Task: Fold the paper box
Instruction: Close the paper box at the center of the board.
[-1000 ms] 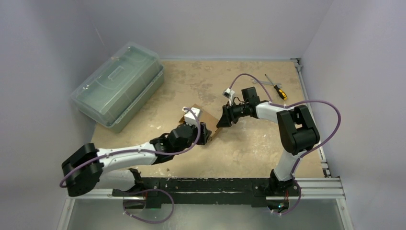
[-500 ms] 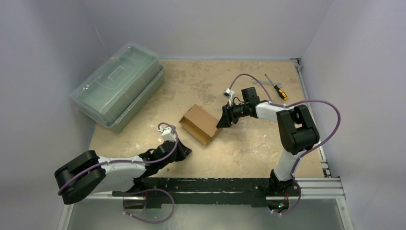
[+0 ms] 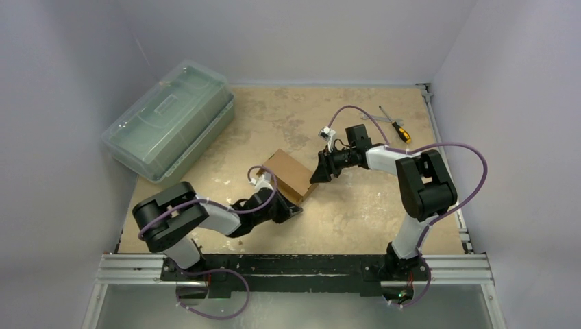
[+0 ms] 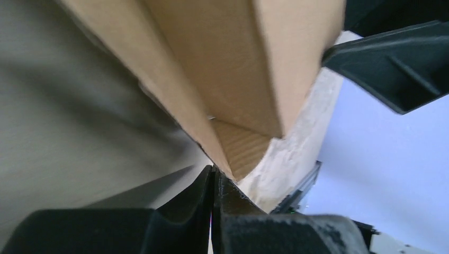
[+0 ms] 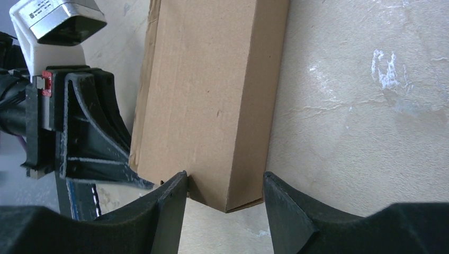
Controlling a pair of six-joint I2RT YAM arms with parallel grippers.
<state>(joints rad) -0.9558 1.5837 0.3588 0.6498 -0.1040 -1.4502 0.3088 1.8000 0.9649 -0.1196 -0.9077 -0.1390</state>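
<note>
The paper box (image 3: 286,173) is a brown cardboard carton lying flat mid-table. My left gripper (image 3: 292,210) sits low at its near corner, jaws shut; in the left wrist view the closed fingertips (image 4: 213,172) touch the lower edge of the paper box (image 4: 233,63), with nothing visibly pinched. My right gripper (image 3: 317,175) is at the box's right end and stands open. In the right wrist view the corner of the paper box (image 5: 212,95) lies inside my right gripper (image 5: 225,177); the left finger (image 5: 169,201) touches the cardboard, the right finger (image 5: 286,206) is apart.
A large translucent green plastic case (image 3: 171,120) stands at the back left. A screwdriver with a yellow-black handle (image 3: 396,125) lies at the back right. Grey walls close in the table on three sides, and a metal rail (image 3: 308,264) runs along the near edge.
My left gripper left the box top, shut, pulled back toward the base, then swung in low to the box's near corner. The right gripper and the box stayed put.
</note>
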